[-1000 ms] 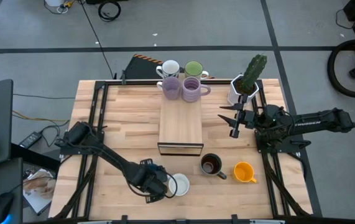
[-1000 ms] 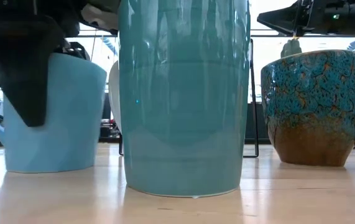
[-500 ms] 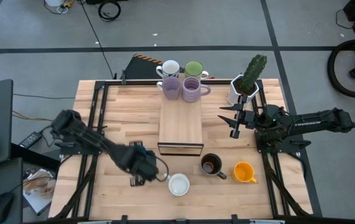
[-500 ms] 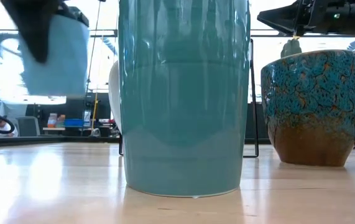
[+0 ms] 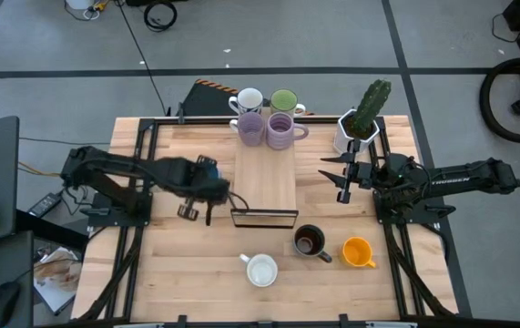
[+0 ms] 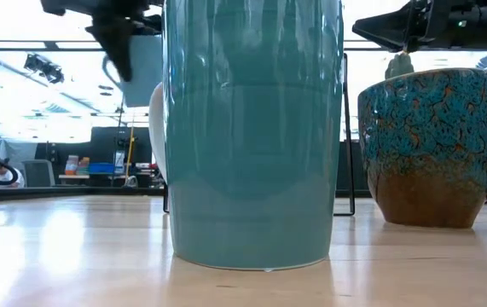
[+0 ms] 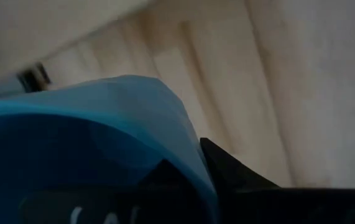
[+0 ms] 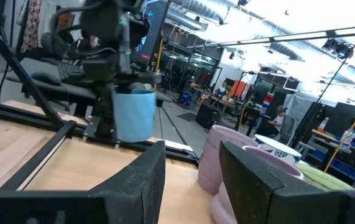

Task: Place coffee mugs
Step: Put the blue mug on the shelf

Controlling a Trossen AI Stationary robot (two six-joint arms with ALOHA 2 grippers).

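Blue mug (image 8: 133,116) hangs in left gripper (image 5: 198,189), beside wooden riser (image 5: 264,178).

Both arms are dark, near-black, with chunky jointed segments. Right arm (image 5: 464,178) carries small white lettering on its forearm. Right gripper (image 8: 189,180) has two broad, flat, matte black fingers (image 8: 130,186) with angular edges.

No legible text, label, brand, number or sign appears in any view; faint pale marks on the right arm (image 5: 464,179) are too small to read.
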